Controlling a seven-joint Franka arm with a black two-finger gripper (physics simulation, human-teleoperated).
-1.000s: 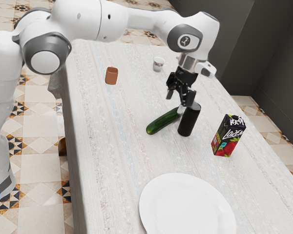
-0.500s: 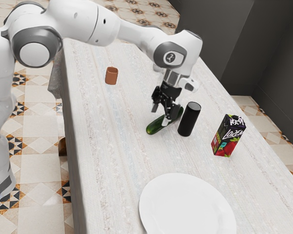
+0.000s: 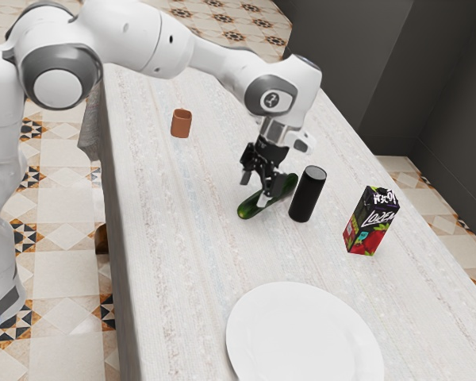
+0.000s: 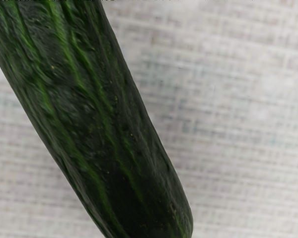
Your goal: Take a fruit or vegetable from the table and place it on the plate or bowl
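The end effector (image 3: 262, 187) stands open astride the cucumber (image 3: 251, 208), which lies on the surface (image 3: 182, 262) just beside a black can (image 3: 306, 194). Best to close squarely across its middle, clear of the can, before lifting toward the plate (image 3: 301, 337).

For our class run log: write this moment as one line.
phase: grasp approach | gripper: down at cucumber | cucumber: lying on table | target: plate
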